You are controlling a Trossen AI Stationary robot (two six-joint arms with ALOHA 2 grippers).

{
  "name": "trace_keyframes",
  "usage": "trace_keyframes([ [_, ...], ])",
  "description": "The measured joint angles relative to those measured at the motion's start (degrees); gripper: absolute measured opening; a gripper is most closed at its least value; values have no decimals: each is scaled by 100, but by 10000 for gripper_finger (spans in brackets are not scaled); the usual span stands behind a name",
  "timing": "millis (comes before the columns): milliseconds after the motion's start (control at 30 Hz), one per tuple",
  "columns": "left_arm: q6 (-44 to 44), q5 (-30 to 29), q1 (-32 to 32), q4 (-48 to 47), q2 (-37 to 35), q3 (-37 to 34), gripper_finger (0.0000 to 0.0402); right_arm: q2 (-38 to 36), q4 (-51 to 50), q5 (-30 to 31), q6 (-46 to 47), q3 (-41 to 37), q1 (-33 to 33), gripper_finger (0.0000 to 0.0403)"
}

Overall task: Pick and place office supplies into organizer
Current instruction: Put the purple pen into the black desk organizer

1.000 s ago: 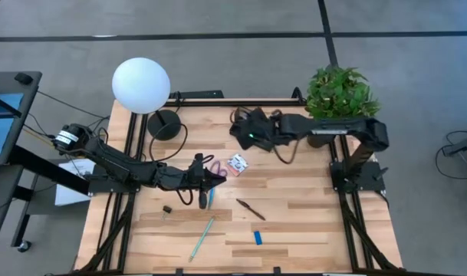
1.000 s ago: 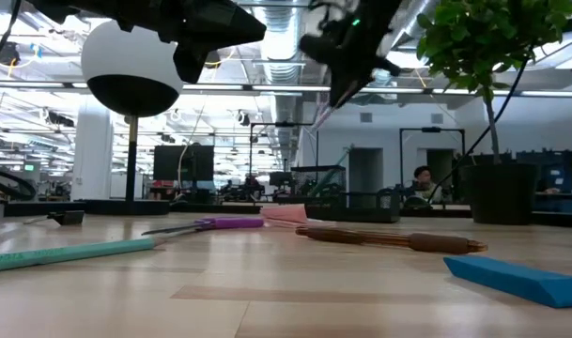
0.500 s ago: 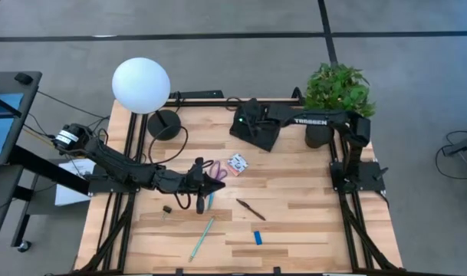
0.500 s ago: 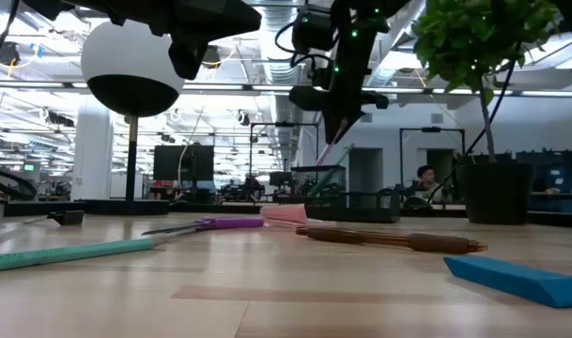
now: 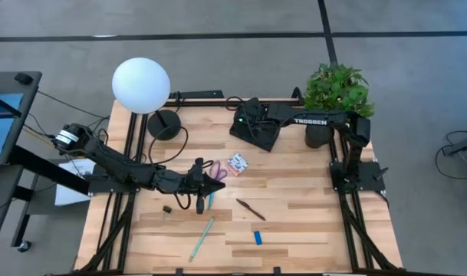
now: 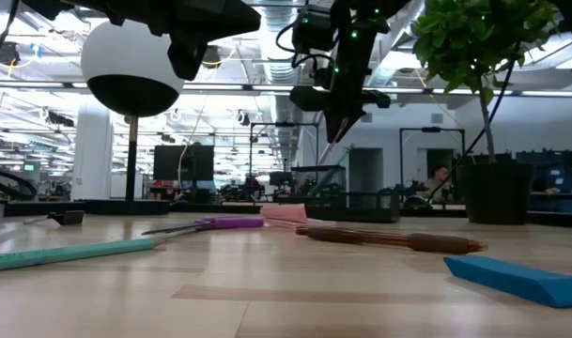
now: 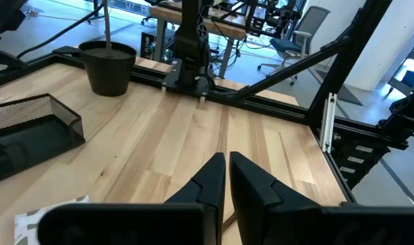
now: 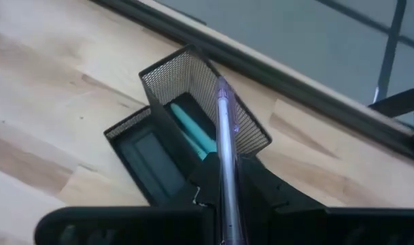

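The organizer (image 5: 255, 132), a black mesh box with a taller back section and a low front tray, sits at the back of the desk (image 5: 294, 207) near the potted plant (image 5: 339, 90). A teal pen (image 8: 191, 130) already stands in its tall compartment. Directly above it hangs the right hand (image 8: 223, 173), clenched on a pink pen (image 8: 225, 129) whose tip points down toward that tall compartment; in the low view the pen (image 6: 329, 153) slants down under the hand toward the organizer.

The remaining supplies lie further forward on the desk. The white patterned packet (image 5: 237, 162) is near the middle, with the purple-handled scissors (image 5: 215, 169) just beside it. A dark pen (image 5: 250, 208) lies in front of the packet, the small blue block (image 5: 258, 237) nearer the front edge, a long teal pen (image 5: 202, 238) to its left, and a tiny black piece (image 5: 166, 208) further left.

The left hand (image 5: 203, 185) hovers above the desk close to the scissors, its fingers (image 7: 213, 178) pressed together with nothing between them

A white globe lamp (image 5: 141, 85) stands at the back left corner
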Motion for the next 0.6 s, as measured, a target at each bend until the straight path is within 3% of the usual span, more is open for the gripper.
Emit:
trace_keyframes([
  [200, -8, 15, -70, 1, 0, 0, 16, 172, -72, -372, 93, -5, -102, 28],
  [467, 37, 13, -76, -1, 0, 0, 16, 377, -36, -364, -95, -7, -67, 27],
  [600, 35, 11, -76, -3, 0, -2, 16, 380, 10, -344, -109, -9, -67, 57],
])
